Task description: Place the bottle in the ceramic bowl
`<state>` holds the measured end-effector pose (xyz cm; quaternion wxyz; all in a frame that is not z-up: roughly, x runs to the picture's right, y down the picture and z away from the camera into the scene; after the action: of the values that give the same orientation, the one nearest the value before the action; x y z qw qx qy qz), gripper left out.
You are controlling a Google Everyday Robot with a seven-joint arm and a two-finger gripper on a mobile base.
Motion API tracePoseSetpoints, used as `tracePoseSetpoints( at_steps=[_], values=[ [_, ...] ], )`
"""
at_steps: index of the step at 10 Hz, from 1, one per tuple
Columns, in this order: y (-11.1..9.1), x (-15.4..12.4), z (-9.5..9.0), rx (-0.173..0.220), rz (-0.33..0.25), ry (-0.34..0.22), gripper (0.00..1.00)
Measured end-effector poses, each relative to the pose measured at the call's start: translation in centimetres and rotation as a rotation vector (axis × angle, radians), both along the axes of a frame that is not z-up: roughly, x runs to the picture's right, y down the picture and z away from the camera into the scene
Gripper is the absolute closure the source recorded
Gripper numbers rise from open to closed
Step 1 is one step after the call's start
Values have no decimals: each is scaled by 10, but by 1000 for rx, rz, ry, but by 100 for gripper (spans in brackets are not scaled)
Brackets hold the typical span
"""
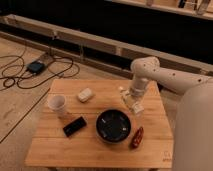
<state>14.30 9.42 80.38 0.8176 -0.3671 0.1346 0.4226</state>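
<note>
The glossy black ceramic bowl sits on the wooden table, right of centre. My gripper hangs from the white arm coming in from the right, just beyond the bowl's far right rim. It is shut on the small white bottle, which is held tilted a little above the table, its white cap end pointing up and left. Part of the bottle is hidden by the fingers.
A red oblong object lies right of the bowl. A black flat device lies left of the bowl. A white cup and a white rounded block stand on the left half. Cables lie on the floor.
</note>
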Motion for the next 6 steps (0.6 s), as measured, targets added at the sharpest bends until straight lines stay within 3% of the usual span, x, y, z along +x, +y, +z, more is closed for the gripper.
tracePoseSetpoints(
  at_steps=[3, 6],
  values=[
    [5, -64, -42, 35, -94, -125, 85],
    [23, -96, -51, 56, -117, -182, 85]
  ],
)
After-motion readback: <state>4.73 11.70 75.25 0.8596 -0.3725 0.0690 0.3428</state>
